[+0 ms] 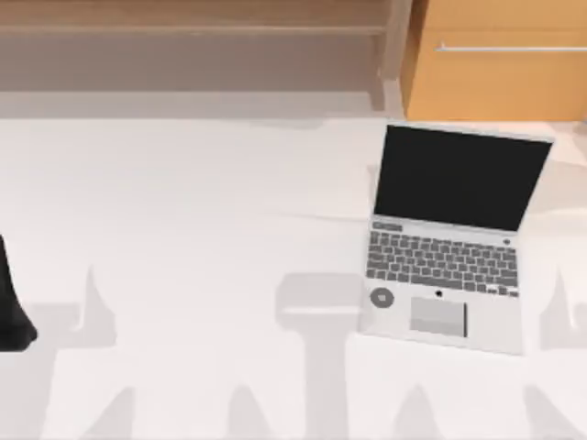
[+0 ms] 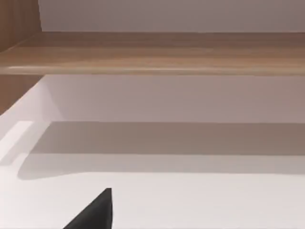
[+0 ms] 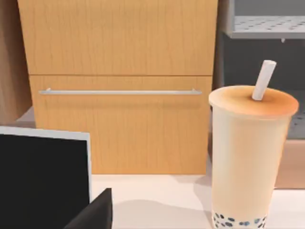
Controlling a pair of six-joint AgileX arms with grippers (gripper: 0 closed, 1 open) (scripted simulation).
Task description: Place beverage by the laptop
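Note:
The silver-grey laptop [image 1: 449,238] lies open on the right half of the white table [image 1: 202,211], its black screen facing the front edge. In the right wrist view its screen [image 3: 43,181] stands close by. The beverage [image 3: 248,157], a pale milk-tea cup with dark pearls at the bottom, an orange lid and a white straw, stands upright on the table beyond the screen's side. A dark part of my right gripper [image 3: 95,212] shows low in that view, apart from the cup. My left gripper [image 1: 11,307] sits at the table's far left edge, and its own view catches a dark tip [image 2: 95,214].
A wooden cabinet [image 1: 500,60] with a metal drawer handle [image 3: 119,90] stands behind the laptop. A low wooden shelf [image 1: 183,27] runs along the back. A grey rack [image 3: 267,24] rises behind the cup. White tabletop stretches left of the laptop.

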